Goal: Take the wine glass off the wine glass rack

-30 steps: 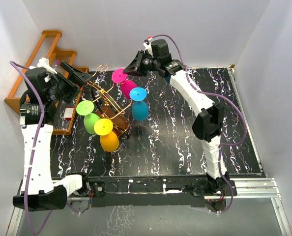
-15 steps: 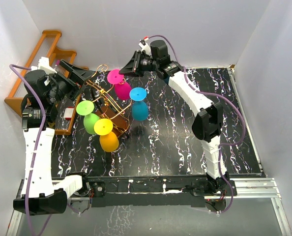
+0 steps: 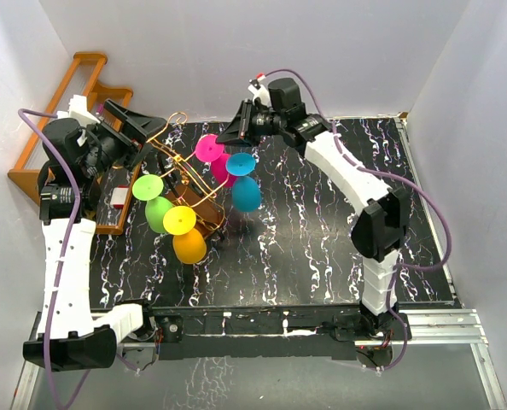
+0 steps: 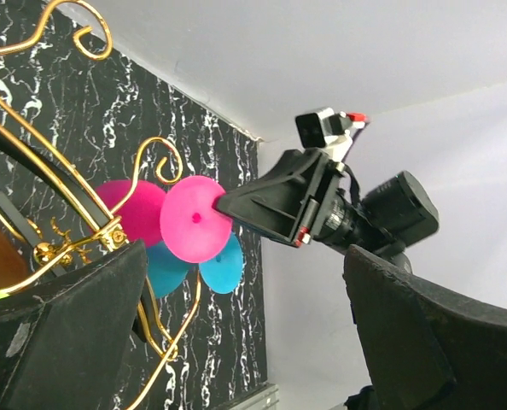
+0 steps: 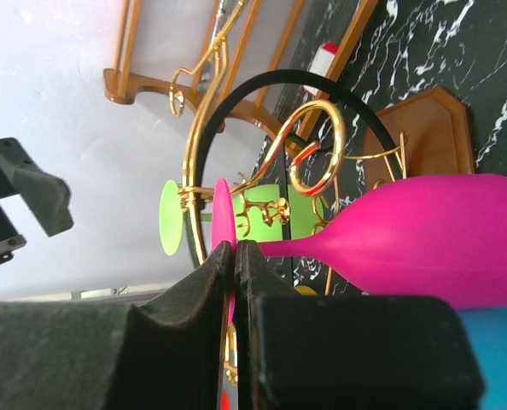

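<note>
The wine glass rack (image 3: 182,164) is gold wire with scroll ends on a brown wooden base (image 3: 204,207). A pink wine glass (image 3: 220,165) hangs bowl-down by a scroll end, and I cannot tell whether its stem still sits in the wire. My right gripper (image 3: 234,134) is shut on its pink foot disc (image 3: 207,147), with the fingers (image 5: 204,290) pinching the disc edge. The pink bowl (image 5: 445,239) fills only part of the right wrist view, at its right. My left gripper (image 3: 147,132) is open and empty at the rack's upper left. Its view shows the pink foot (image 4: 194,220) and the right gripper (image 4: 275,205).
A blue glass (image 3: 246,194), a green glass (image 3: 158,213) and a yellow-footed orange glass (image 3: 189,246) hang on the rack. An orange-brown stepped shelf (image 3: 83,81) stands at the back left against the wall. The black marble table (image 3: 322,248) stretches to the right.
My right gripper has moved forward and slightly right, keeping its hold on the pink foot disc. The pink glass has shifted with it toward the blue glass. The left gripper has barely moved.
</note>
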### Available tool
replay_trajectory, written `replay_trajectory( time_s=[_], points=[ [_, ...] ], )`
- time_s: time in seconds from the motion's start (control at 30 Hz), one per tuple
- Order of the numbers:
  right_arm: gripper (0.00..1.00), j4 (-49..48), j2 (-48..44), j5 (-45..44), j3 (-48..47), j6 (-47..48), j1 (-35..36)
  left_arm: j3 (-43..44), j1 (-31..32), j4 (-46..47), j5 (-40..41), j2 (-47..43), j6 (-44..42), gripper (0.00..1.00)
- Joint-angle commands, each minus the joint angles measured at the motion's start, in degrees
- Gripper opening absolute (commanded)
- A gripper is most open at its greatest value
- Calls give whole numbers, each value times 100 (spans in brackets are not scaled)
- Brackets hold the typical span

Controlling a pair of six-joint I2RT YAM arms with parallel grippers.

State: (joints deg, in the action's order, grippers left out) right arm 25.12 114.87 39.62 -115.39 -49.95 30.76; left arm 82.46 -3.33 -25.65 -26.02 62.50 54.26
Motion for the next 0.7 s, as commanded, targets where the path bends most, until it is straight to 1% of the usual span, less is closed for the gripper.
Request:
replay_trajectory(
  time_s=[0.0, 0.1, 0.23, 0.33, 0.4, 0.5, 0.6, 0.67],
  points=[
    [8, -122, -829, -783, 98, 321, -27, -82, 10, 525, -354, -42, 204, 97],
    [8, 57, -1010, -1475, 77, 562, -51, -155, 9, 798, -420, -13, 317, 97],
    [8, 223, -1030, -2421, -177, 1121, -125, 65, 8, 872, -510, 184, 344, 97],
    [8, 289, -1087, -3299, -353, 1747, -152, 298, 9, 932, -718, 430, 403, 97],
    [8, 133, -1318, -3733, -270, 2371, -152, 340, 8, 1150, -872, 533, 587, 97],
    [8, -407, -2037, -4047, 258, 3349, -143, 366, 9, 1564, -1137, 664, 944, 97],
    [8, -1256, -3012, -4073, 1231, 4497, -72, 565, 26, 1788, -1712, 949, 1312, 97],
    [8, -1620, -3683, -3892, 1899, 5211, 22, 729, 86, 1848, -2031, 1091, 1509, 97]
  ],
)
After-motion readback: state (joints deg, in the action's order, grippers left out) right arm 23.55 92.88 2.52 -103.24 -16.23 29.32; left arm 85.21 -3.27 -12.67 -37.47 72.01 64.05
